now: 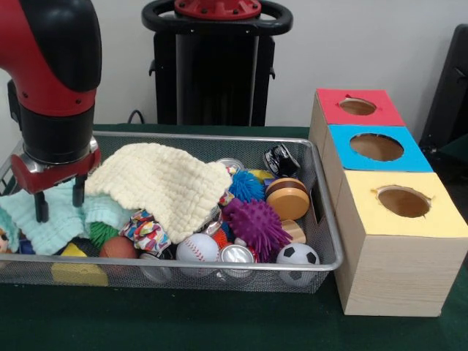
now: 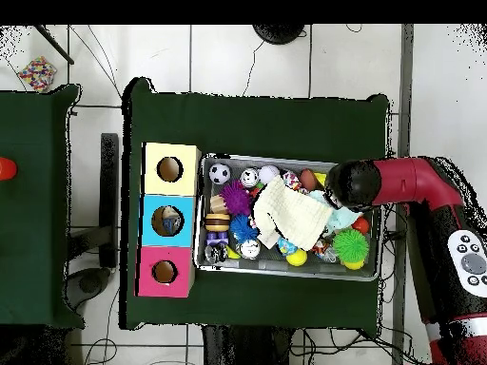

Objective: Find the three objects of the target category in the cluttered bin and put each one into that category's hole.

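1. No brand, label or readable writing shows on any object in either view.
2. At the left of the front view, the gripper (image 1: 57, 196) hangs over the left end of the wire bin (image 1: 327, 219). Its two dark fingers (image 1: 42, 206) stand apart, open, with nothing between them; the tips are at the mint cloth (image 1: 51, 219).
3. Beside the gripper, a cream knitted cloth (image 1: 161, 183) covers the bin's middle.
4. Right of it lie a purple spiky ball (image 1: 256, 225), a blue spiky ball (image 1: 247, 187), a baseball (image 1: 197, 247) and a soccer ball (image 1: 297, 254).
5. At the right of the frame stand the red box (image 1: 338, 115), blue box (image 1: 344, 150) and yellow box (image 1: 365, 208), each with a round hole on top.
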### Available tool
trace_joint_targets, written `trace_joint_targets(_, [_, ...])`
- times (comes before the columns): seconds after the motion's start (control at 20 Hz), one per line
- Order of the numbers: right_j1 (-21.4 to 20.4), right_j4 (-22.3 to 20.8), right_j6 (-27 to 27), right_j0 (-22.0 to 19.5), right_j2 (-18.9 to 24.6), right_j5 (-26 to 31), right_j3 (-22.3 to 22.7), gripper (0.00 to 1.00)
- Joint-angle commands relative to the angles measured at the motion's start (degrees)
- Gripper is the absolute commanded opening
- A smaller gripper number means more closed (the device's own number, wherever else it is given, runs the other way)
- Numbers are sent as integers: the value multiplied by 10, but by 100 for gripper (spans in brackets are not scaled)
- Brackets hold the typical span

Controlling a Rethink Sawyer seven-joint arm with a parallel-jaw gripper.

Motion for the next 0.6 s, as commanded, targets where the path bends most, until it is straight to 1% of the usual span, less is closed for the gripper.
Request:
trace_joint_targets(0.05, [19, -36, -111, -3, -32, -15, 21, 100])
trace_joint_targets(0.3, [51, -52, -104, 7, -44, -21, -11, 100])
trace_joint_targets(0.5, [70, -59, -102, 5, -46, -36, -20, 100])
trace_joint_targets(0.6, [66, -58, -103, 1, -46, -39, -12, 100])
